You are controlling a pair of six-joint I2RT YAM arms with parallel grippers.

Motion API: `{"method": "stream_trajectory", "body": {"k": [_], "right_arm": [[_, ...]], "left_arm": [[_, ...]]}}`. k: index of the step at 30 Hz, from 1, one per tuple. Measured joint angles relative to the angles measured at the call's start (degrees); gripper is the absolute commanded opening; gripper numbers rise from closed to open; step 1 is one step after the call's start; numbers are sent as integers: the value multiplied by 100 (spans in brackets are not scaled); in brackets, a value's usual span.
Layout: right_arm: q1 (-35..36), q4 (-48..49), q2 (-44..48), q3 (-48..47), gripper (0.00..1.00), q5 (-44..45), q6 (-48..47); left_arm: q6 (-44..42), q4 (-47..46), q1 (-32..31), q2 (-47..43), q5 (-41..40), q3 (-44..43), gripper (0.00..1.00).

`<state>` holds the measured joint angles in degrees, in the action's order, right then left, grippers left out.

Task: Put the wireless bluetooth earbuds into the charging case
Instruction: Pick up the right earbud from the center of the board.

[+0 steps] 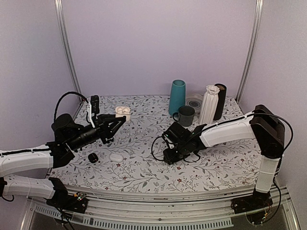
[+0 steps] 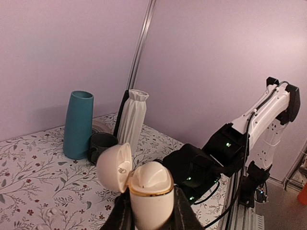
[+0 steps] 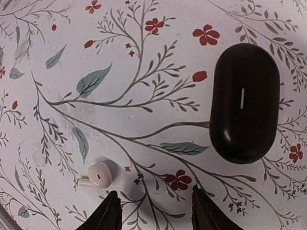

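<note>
- The right gripper [image 3: 156, 211] hangs just over the flowered tablecloth [image 3: 144, 72] with its two fingers spread apart and nothing between them.
- A single white earbud [image 3: 98, 175] lies on the cloth just ahead of those fingers, nearer one fingertip than the other, and touches neither.
- Further out in the right wrist view, a closed black oval case [image 3: 244, 103] rests flat on the cloth, well apart from the earbud.
- The left gripper [image 2: 152, 213] is clamped on a white charging case [image 2: 151, 187] with a gold rim. The case stands upright between the fingers, raised off the table, and its lid [image 2: 115, 167] is swung open to one side.
- Below the left arm in the top view lie a small black lump [image 1: 93, 157], too small to identify, and beside it a white pebble-shaped item [image 1: 116, 157].
- At the far edge stand a teal vase [image 1: 177, 97], a dark mug [image 1: 186, 115], a white ribbed vase [image 1: 209, 104] and a black cylinder [image 1: 220, 100], all grouped close together.
</note>
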<state>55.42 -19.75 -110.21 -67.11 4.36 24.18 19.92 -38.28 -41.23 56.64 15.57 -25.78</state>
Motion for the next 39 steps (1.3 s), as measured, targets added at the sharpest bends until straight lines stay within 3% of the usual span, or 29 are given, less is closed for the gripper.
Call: {"method": "stream_trajectory", "body": {"k": [17, 39], "right_arm": [[94, -225, -212, -704, 40, -398, 619], [455, -988, -916, -1510, 32, 208, 643]], "left_arm": [[2, 0, 4, -2, 0, 0, 0], [0, 7, 24, -105, -50, 0, 0]]}}
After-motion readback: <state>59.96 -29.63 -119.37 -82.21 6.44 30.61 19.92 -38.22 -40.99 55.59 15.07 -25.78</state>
